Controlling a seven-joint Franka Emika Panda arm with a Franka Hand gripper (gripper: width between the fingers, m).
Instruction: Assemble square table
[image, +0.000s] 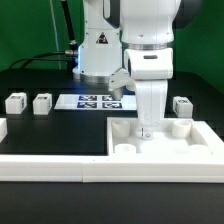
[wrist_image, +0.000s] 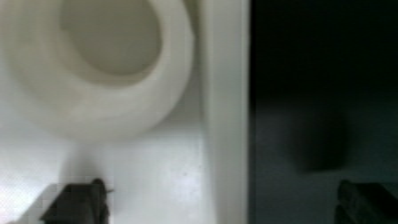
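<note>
Three leg blocks stand loose on the black table (image: 50, 135): one leg block (image: 15, 101) and a second leg block (image: 42, 102) side by side on the exterior view's left, and a third leg block (image: 181, 105) on its right, behind the slab. A white piece at the far left edge of that view is cut off, and I cannot tell what it is.

The square slab (image: 155, 143) lies flat, rimmed face up, with round sockets at its corners. It sits just beside the low white wall (image: 50, 167) that runs along the front. The marker board (image: 100, 100) lies farther back, near my base.

My pincer (image: 146, 128) points straight down over the slab's far edge. In the wrist view my pincer (wrist_image: 219, 203) is spread wide and grasps nothing. One finger (wrist_image: 75, 203) hangs over the white slab (wrist_image: 143, 160) near a round socket (wrist_image: 116, 40), the other over the dark table (wrist_image: 320, 100), with the slab's rim between them. I cannot tell whether the tips touch anything.
</note>
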